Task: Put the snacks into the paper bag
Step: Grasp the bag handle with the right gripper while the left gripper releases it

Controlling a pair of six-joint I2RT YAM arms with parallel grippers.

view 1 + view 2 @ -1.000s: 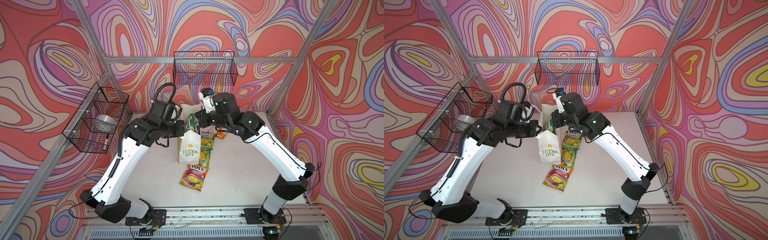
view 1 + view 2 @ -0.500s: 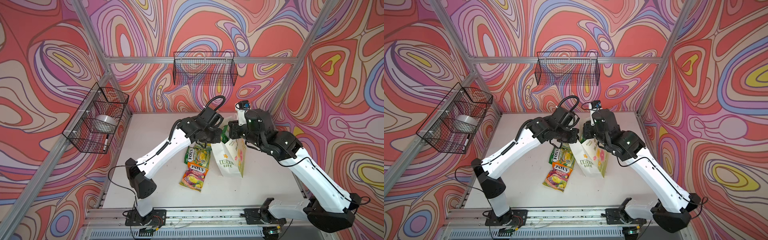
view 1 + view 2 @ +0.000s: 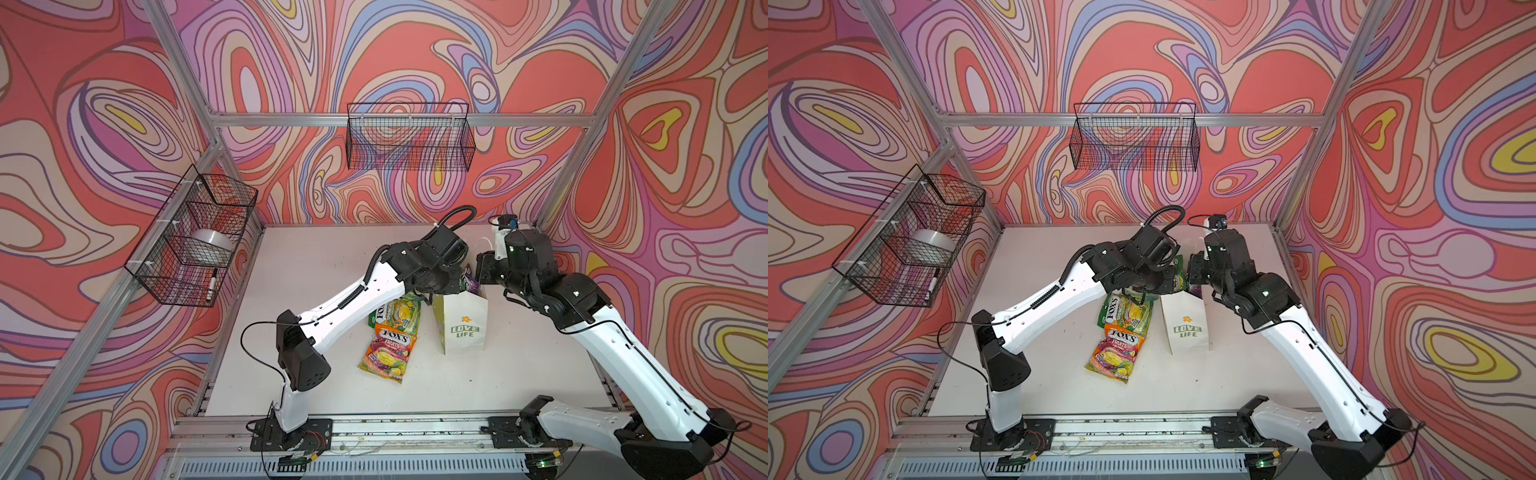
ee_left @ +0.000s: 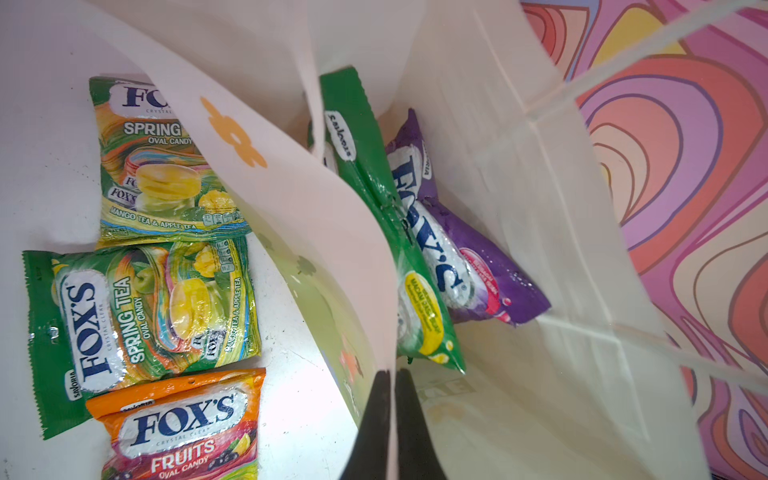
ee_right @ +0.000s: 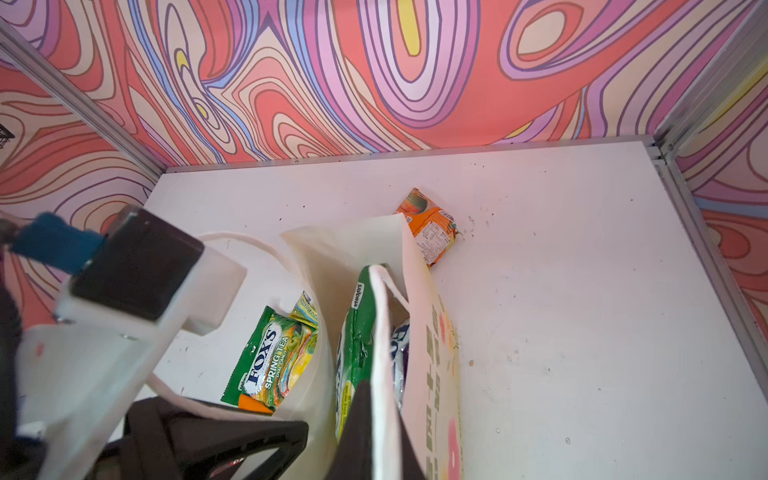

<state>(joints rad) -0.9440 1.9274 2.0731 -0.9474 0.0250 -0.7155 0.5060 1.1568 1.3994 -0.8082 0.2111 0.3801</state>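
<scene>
Two arched arms meet: left gripper (image 4: 392, 399) pinches the rim and right gripper (image 5: 370, 401) a handle of the tall white paper bag (image 3: 461, 328), upright right of centre, a green packet (image 4: 370, 187) and a purple packet (image 4: 478, 257) endwise inside.

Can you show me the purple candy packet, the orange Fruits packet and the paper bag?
purple candy packet (image 4: 478, 241): left wrist view, its purple middle.
orange Fruits packet (image 3: 388, 347): in a top view, its printed front.
paper bag (image 3: 463, 328): in a top view, front wall's green lettering.
</scene>
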